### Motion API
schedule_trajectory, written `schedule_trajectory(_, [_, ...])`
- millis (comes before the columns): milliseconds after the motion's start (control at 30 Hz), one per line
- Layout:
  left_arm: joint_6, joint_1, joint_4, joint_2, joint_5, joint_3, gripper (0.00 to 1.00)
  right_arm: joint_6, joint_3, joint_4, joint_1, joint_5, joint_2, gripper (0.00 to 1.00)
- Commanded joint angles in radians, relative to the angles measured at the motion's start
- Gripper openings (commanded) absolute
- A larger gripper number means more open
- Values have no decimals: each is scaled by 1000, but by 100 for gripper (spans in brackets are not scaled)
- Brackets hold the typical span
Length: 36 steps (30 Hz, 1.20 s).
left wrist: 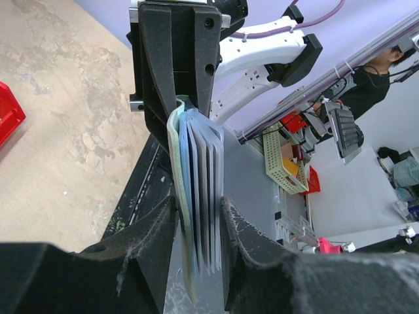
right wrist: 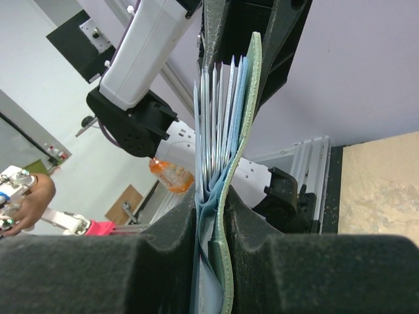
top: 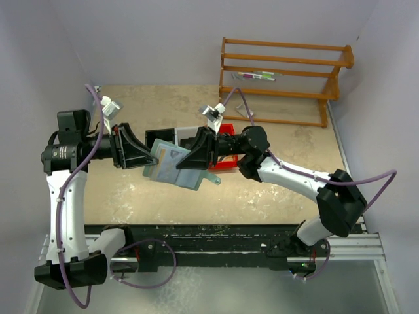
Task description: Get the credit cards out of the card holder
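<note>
While both arms hold it up over the table (top: 131, 203), the holder (top: 171, 169) hangs in mid-air between them, near the middle of the top view and just in front of the red bin (top: 229, 129). The left gripper (left wrist: 196, 219) has its jaws narrow, pressed against the two outer sides of the stack: the grey-green cover on one side, the cards (right wrist: 213, 111) on the other. The right gripper (right wrist: 213, 219) is pinched tighter on the opposite end, where cover and cards are gathered together.

The cover looks soft. In the right wrist view it bows in a curve as it leaves the jaws, so it will likely flex and give rather than resist a pull. The cards look thin, stiff and smooth, light enough to slide easily and slick enough to slip from a weak pinch. I count several, though not exactly. A good hold would be on a free card edge at the fanned end, with the other gripper keeping only the cover, since a grip across the whole stack will probably drag everything along.

From above, the holder's long axis runs from one gripper to the other, dipping slightly toward the right arm, with its broad face turned up to the camera. Both wrist cameras see it edge-on. The cards splay apart toward the left gripper and close up toward the right one, so their free edges point at the left arm
</note>
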<state>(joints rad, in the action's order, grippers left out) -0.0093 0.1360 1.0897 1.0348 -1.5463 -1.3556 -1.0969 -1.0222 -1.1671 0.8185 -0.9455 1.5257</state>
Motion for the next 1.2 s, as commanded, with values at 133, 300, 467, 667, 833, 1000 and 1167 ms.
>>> schedule_trajectory(133, [125,-1,76,20,-111,-38,38,-30,-64,-120,-2,14,-15,7])
schedule_trajectory(300, [65,-1,5,-3,7,-25,40,-19,-74,-66,-1,28,-15,11])
schedule_trajectory(467, [5,-1,-92,-36,118,4,40,52,-96,60,5,60,-23,14])
schedule_trajectory(667, [12,-1,-79,-25,172,13,39,80,-90,66,7,65,-34,15])
schedule_trajectory(833, [6,0,-71,-15,7,8,36,70,-50,31,7,30,-48,15])
schedule_trajectory(1000, [-25,0,-94,-10,-63,10,10,55,-24,-22,5,11,-54,24])
schedule_trajectory(1167, [-45,0,-98,-3,-74,8,0,36,-31,-32,4,-10,-48,37])
